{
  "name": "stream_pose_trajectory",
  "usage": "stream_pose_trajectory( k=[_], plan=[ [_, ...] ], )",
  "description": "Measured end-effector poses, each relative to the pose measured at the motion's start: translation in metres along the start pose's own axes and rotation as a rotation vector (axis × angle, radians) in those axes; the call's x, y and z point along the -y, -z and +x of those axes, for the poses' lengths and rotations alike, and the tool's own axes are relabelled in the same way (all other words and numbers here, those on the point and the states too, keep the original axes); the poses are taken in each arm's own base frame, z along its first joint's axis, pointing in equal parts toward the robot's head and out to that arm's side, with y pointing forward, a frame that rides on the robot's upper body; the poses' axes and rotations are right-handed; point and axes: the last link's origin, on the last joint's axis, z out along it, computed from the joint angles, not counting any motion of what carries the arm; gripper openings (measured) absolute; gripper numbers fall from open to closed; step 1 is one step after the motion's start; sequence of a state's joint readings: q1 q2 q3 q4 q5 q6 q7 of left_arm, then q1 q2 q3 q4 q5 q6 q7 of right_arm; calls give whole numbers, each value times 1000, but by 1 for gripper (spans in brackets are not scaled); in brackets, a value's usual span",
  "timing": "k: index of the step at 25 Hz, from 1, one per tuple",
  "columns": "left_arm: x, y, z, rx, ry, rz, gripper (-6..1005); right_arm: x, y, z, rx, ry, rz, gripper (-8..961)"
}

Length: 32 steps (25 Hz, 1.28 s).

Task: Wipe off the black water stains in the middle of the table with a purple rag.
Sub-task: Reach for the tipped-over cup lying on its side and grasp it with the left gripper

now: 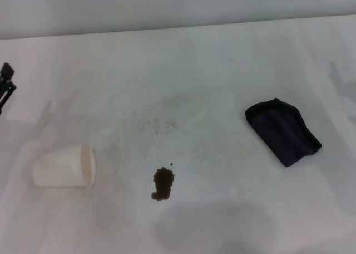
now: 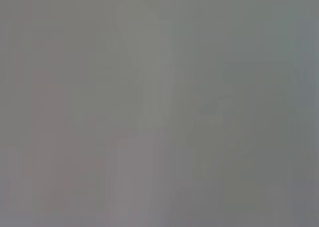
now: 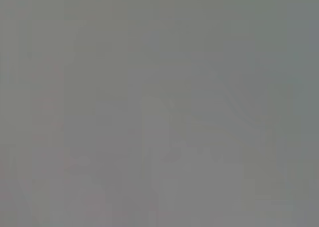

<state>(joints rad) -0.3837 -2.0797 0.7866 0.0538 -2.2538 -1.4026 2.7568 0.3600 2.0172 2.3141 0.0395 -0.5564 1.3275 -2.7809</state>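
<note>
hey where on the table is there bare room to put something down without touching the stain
The table has open room along its far side, behind the rag and the tipped cup. Another bare patch lies between the stain and the rag. Tightest is the gap between cup and stain. The left pincer sits at the left edge.
</note>
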Motion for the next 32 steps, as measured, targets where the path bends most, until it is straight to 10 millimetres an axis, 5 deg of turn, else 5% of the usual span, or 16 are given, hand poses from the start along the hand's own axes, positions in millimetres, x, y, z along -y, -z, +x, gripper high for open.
stream_pose_trajectory(
  k=[12, 20, 32],
  plan=[
    [9, 0, 21, 28, 119, -197, 877, 2, 2, 0, -4, 3, 3, 794],
    [25, 5, 56, 175, 163, -371, 876, 3, 2, 0, -5, 3, 4, 794],
    [44, 6, 113, 491, -60, -539, 876, 4, -1, 9, -66, -3, 23, 795]
  ],
)
